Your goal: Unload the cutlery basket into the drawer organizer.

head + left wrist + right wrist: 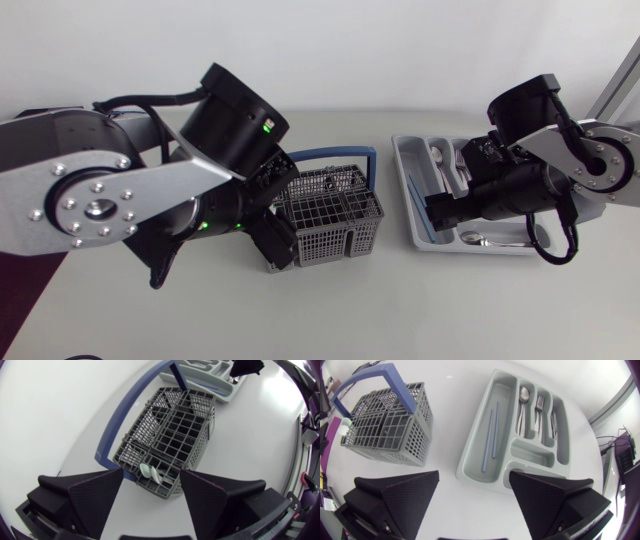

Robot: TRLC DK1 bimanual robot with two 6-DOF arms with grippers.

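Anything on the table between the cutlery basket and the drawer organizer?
Nothing. The right wrist view shows only bare white table between the cutlery basket and the drawer organizer, and the head view agrees.

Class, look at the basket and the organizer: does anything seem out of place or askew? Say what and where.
Only one thing: a pale green utensil tip leans out over the rim of the cutlery basket, at the end farthest from the drawer organizer. The cutlery in the organizer lies straight in its compartments.

Grey grid basket [170,435], blue handle [127,402], pale grey organizer [470,455].
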